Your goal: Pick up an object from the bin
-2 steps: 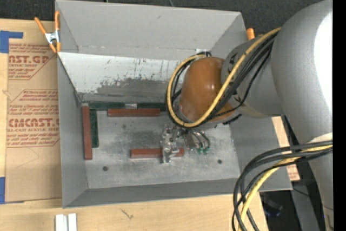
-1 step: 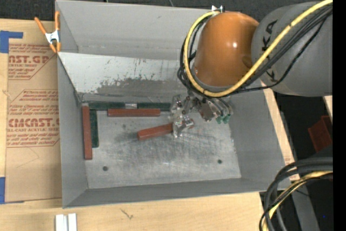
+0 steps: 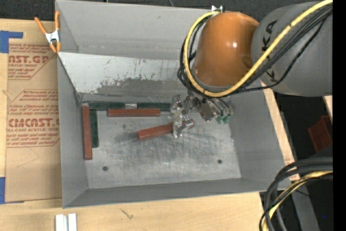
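Looking down, you had the gripper point(image 3: 181, 125) low at the right end of the red-brown bar point(image 3: 154, 132) lying askew mid-floor in the bin point(image 3: 70, 116); whether it was wide or clamped, you could not tell. Nothing looked lifted, so the pick seemed undone.

The grey metal bin point(image 3: 162, 167) is carrying long thin things on its scuffed floor. A red-brown bar point(image 3: 86, 132) is lying along the left wall, with a dark green strip point(image 3: 95, 128) just to its right. A second red-brown bar point(image 3: 133, 112) is lying by the far edge, and a far green strip point(image 3: 116, 106) is running just behind it. A tilted red-brown bar point(image 3: 154, 132) is resting near the middle.
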Robot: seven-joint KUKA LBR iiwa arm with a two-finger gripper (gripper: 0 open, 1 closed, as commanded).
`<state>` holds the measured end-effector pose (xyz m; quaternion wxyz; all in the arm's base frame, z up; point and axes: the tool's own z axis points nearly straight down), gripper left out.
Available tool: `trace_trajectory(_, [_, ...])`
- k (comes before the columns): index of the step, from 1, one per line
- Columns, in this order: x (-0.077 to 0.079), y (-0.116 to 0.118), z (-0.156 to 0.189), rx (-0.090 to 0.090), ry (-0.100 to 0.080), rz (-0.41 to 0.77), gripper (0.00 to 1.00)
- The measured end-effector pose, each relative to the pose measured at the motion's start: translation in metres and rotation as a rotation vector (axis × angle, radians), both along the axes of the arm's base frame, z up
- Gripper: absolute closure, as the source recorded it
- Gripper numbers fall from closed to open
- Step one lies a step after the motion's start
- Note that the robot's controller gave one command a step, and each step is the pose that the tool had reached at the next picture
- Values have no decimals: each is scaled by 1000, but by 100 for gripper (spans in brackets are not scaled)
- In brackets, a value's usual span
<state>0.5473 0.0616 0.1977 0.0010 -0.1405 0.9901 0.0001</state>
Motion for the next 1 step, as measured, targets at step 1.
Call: trace_trajectory(1, [9,-51,107,-1,-2,486,100])
